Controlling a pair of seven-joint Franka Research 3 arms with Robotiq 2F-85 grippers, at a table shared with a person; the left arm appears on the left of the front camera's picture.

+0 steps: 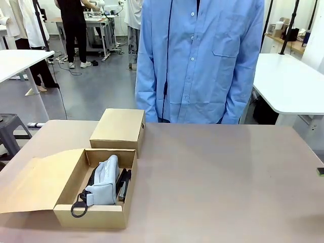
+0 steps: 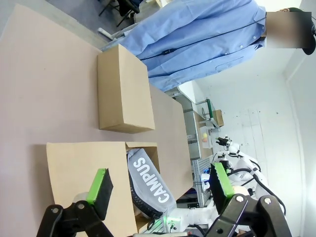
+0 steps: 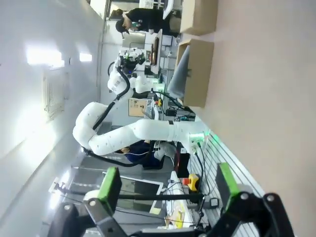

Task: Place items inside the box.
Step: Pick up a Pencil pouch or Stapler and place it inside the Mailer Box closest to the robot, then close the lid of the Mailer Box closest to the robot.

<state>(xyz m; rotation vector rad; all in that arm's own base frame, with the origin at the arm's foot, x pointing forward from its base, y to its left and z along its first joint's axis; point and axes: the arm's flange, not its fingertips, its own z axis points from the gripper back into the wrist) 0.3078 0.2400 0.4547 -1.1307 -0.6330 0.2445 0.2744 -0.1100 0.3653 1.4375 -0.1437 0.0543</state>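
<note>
Light blue pouch (image 2: 146, 174) in the box (image 1: 93, 216) — just ahead of the left gripper (image 2: 160, 183), spread open.

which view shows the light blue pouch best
The front view: the light blue pouch lies full length in the open box, with a black loop at its near end. The left wrist view shows one side with the CAMPUS print. The right wrist view shows a far-off sliver above the box's wall.

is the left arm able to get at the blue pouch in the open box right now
Probably yes. The left gripper, open, points at the open box, whose lid flap lies folded out, and the light blue pouch lies uncovered on top.
</note>
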